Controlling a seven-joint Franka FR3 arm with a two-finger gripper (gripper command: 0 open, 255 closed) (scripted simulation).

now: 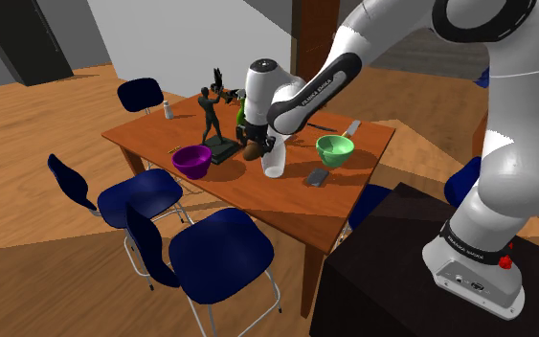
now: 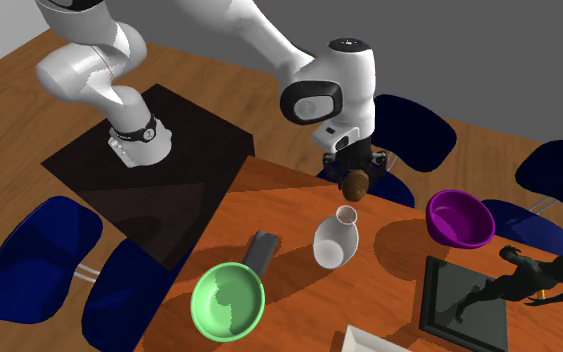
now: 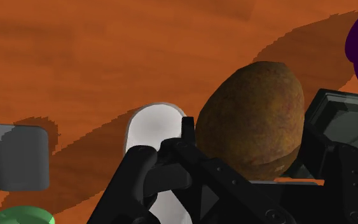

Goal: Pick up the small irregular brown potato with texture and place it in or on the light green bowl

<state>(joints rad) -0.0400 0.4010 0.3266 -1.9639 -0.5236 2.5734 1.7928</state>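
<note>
My black gripper (image 2: 357, 176) is shut on a rough brown potato (image 3: 255, 119) and holds it in the air above the wooden table (image 1: 186, 129). The potato (image 2: 356, 184) hangs above and slightly behind a white vase (image 2: 335, 239). In the shoulder view the potato (image 1: 254, 149) sits just under my hand, between the purple bowl (image 1: 191, 160) and the light green bowl (image 1: 335, 148). The green bowl (image 2: 228, 300) stands near the table's edge, apart from the gripper, with nothing in it.
A white vase (image 1: 274, 164) stands right under the hand. A dark grey flat object (image 2: 260, 250) lies between vase and green bowl. A dark figurine on a base (image 2: 489, 290), a purple bowl (image 2: 460, 217) and blue chairs (image 1: 221, 251) surround the table.
</note>
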